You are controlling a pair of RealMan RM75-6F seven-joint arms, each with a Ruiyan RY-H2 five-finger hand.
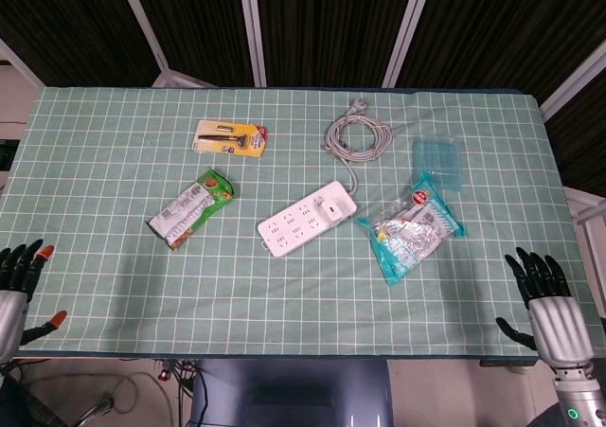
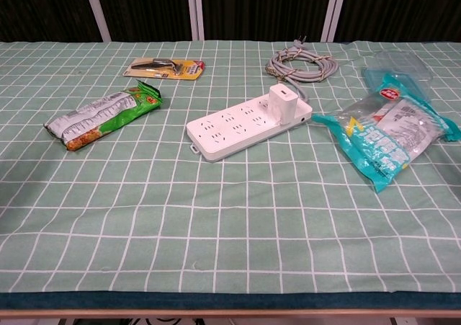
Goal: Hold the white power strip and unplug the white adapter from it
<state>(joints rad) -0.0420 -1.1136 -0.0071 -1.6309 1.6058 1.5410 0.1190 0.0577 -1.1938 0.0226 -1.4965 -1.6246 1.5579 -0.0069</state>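
The white power strip [image 1: 305,220] [image 2: 246,127] lies slantwise at the middle of the green checked table. The white adapter [image 1: 332,208] [image 2: 282,105] stands plugged into its right end, and the strip's grey cable [image 1: 357,137] [image 2: 302,67] coils behind it. My left hand [image 1: 13,290] hovers at the table's near left corner with fingers spread, holding nothing. My right hand [image 1: 547,304] is at the near right corner, fingers apart and empty. Both hands are far from the strip and show only in the head view.
A green snack packet [image 1: 190,208] [image 2: 104,114] lies left of the strip. A yellow carded razor [image 1: 230,139] [image 2: 165,67] sits behind it. A teal bag [image 1: 410,227] [image 2: 389,135] lies to the right, with a clear plastic tray [image 1: 436,158] [image 2: 395,64] behind.
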